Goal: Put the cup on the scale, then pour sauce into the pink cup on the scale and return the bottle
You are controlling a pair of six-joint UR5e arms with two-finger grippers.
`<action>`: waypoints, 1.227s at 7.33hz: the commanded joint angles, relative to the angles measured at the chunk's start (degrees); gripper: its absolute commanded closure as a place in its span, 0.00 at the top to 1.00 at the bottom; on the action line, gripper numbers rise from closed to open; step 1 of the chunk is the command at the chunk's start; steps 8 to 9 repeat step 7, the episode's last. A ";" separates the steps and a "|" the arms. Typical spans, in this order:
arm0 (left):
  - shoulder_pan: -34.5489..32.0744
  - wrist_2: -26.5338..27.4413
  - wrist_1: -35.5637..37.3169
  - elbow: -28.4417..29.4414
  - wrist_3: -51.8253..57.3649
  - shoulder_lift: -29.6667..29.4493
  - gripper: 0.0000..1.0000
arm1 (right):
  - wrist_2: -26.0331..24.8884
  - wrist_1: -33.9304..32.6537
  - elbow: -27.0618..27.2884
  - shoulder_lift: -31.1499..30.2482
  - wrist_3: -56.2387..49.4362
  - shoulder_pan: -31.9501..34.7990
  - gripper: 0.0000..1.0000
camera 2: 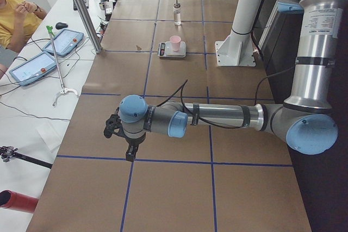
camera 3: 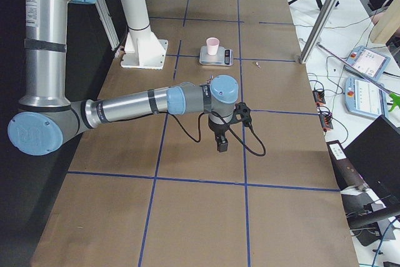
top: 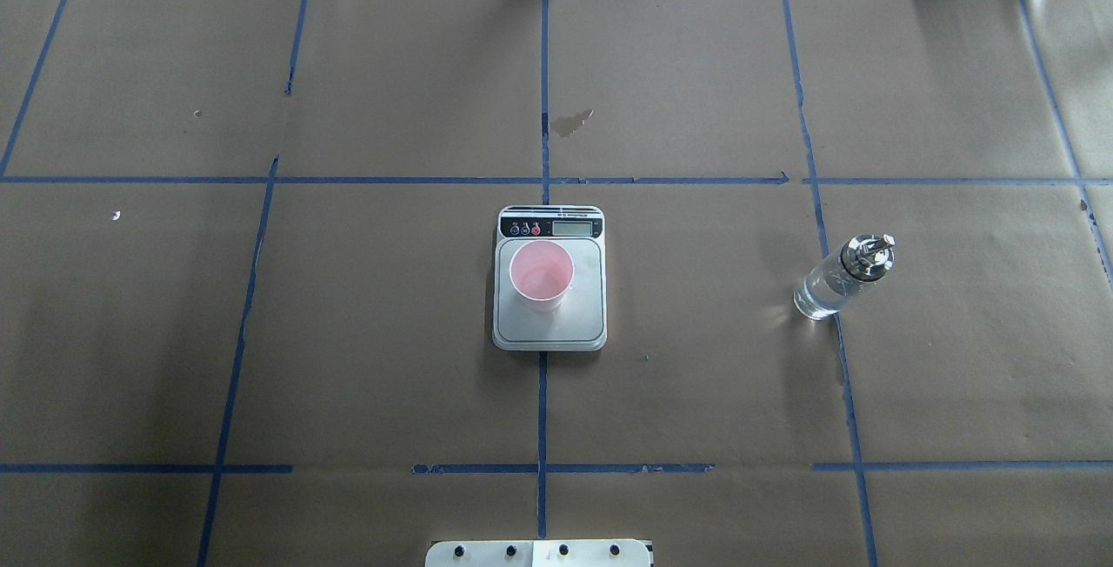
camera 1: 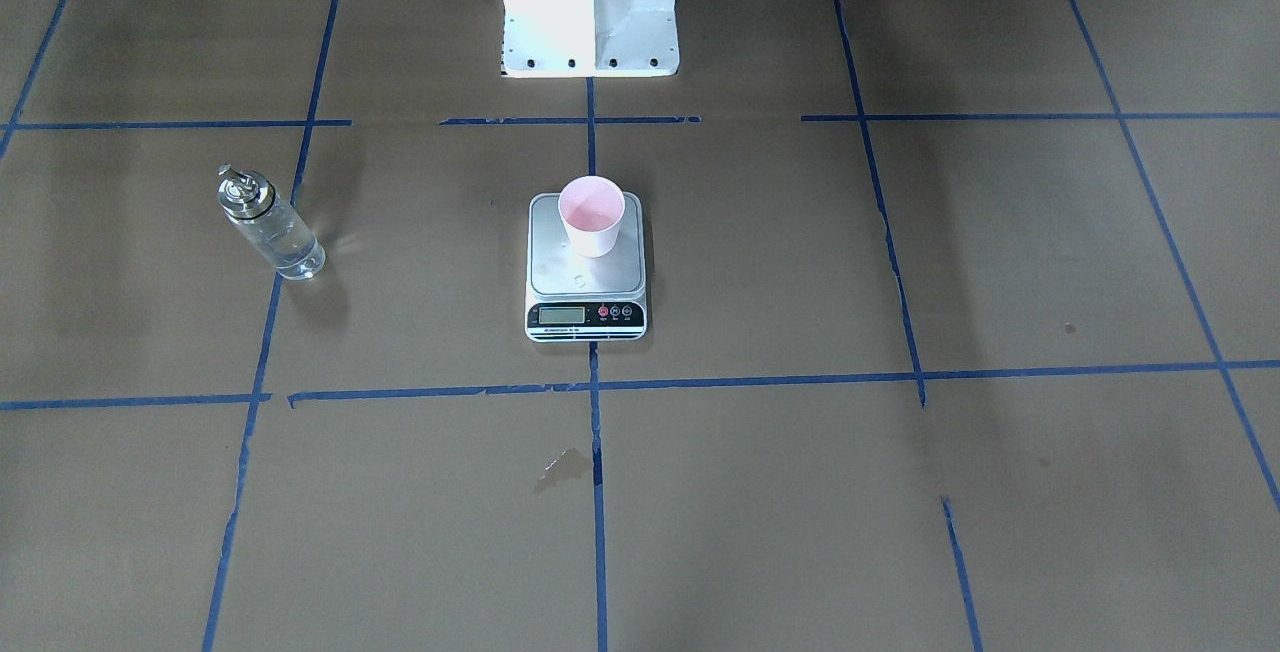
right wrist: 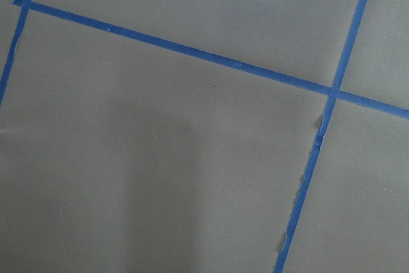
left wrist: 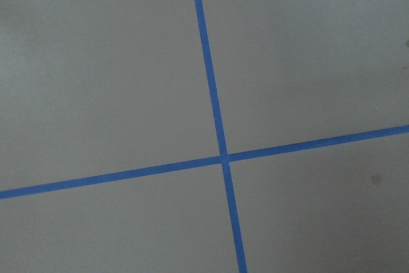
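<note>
The cup (camera 1: pixel 591 217), white outside and pink inside, stands upright on the far half of the scale's silver plate (camera 1: pixel 586 277), mid-table; the overhead view shows the cup (top: pixel 541 276) and the scale (top: pixel 549 328) too. The bottle (camera 1: pixel 270 227) stands upright on the paper at the robot's right, well apart from the scale, with clear sauce in it and its silver spout cap on; from overhead the bottle (top: pixel 839 282) sits on a tape line. My left gripper (camera 2: pixel 129 153) and right gripper (camera 3: pixel 220 145) point down over bare paper, far from these things. I cannot tell whether either is open.
The robot's white pedestal (camera 1: pixel 590 12) stands behind the scale. A small stain (top: pixel 569 122) marks the paper in front of the scale. Blue tape lines grid the brown paper. Beside the table are an aluminium post (camera 2: pixel 81 9), tablets and a seated person (camera 2: pixel 11 14).
</note>
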 commanded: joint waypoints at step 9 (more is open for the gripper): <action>0.06 -0.10 -0.09 -0.30 -0.27 -0.79 1.00 | -0.19 -0.01 -2.88 -3.25 -0.13 2.25 1.00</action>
